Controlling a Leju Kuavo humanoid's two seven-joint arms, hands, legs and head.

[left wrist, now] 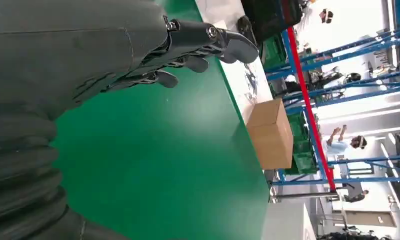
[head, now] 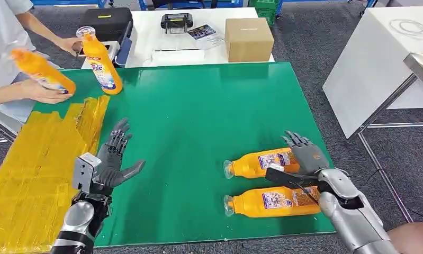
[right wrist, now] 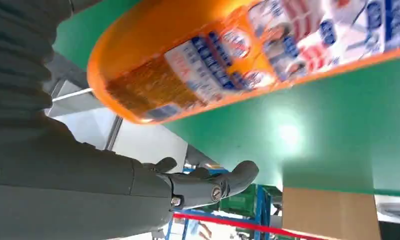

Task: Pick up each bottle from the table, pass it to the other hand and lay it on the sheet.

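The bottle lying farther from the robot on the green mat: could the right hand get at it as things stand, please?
Probably yes. The right hand hovers open at the base end of that farther bottle, with nothing between them. The nearer bottle lies apart, beneath the forearm, and should not block a grasp.

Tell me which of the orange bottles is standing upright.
The Tide bottle at the table's far left corner, steadied by a person's hand. The two bottles near the right hand lie on their sides; the person holds a fourth tilted.
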